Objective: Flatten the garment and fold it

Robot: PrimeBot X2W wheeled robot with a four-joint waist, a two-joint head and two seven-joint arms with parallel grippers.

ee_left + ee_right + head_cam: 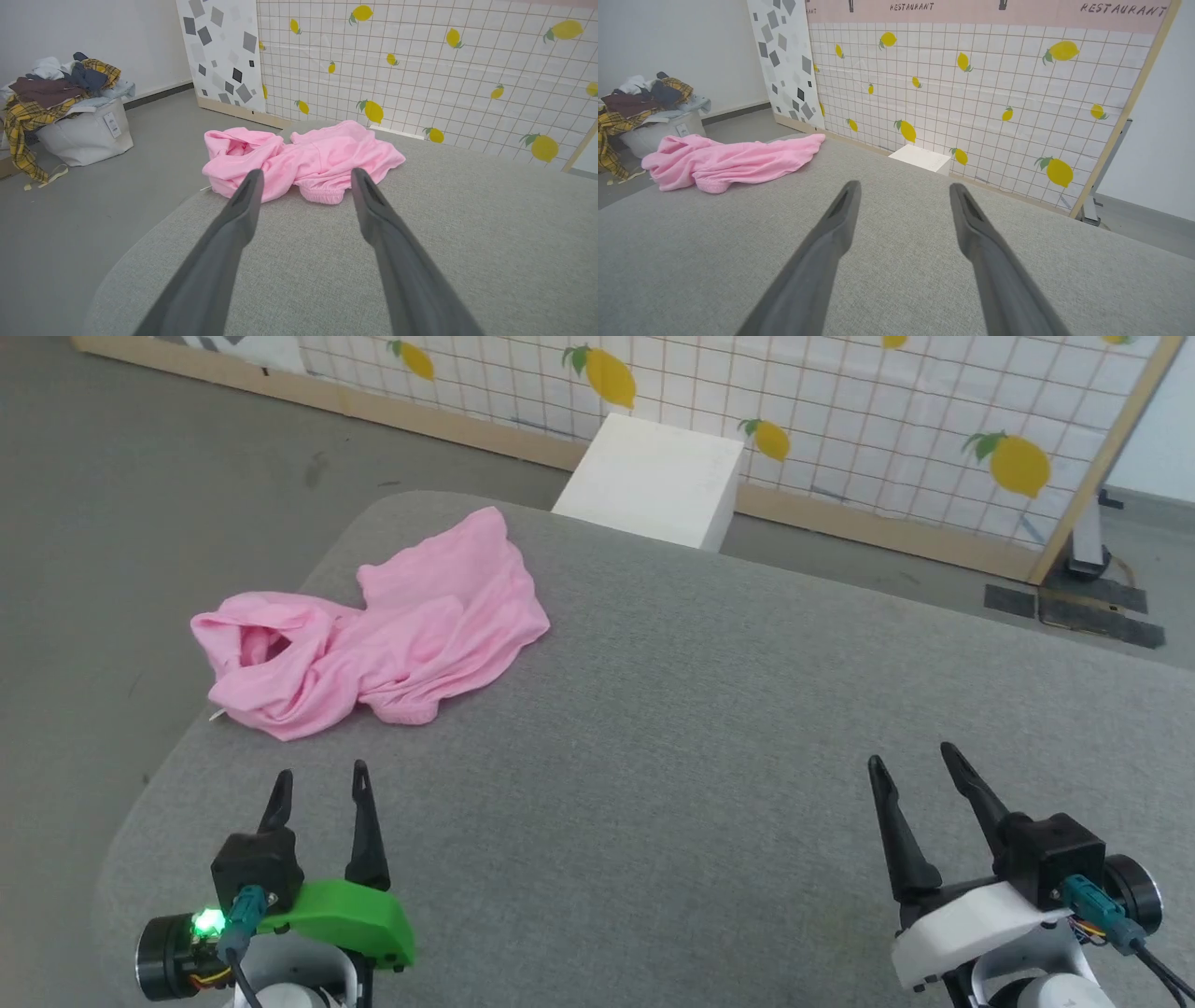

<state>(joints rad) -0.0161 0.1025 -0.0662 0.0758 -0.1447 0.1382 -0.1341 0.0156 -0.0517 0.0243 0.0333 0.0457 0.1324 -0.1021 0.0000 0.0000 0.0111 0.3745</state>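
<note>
The garment [392, 630], a light pink shirt, lies crumpled in a heap at the far left corner of the grey table [672, 737], part of it reaching the left edge. My left gripper [319, 782] hovers open near the front left, a short way short of the heap. In the left wrist view the garment [308, 158] sits just beyond my open left gripper [306, 179]. My right gripper [913, 758] is open over the front right, far from the cloth. In the right wrist view the garment [728, 161] lies far to the left of my right gripper [903, 191].
A white box [653, 481] stands on the floor behind the table's far edge, against a lemon-print screen [840, 420]. A white basket heaped with clothes [60, 112] sits on the floor to the left. Grey floor [112, 523] surrounds the rounded table corners.
</note>
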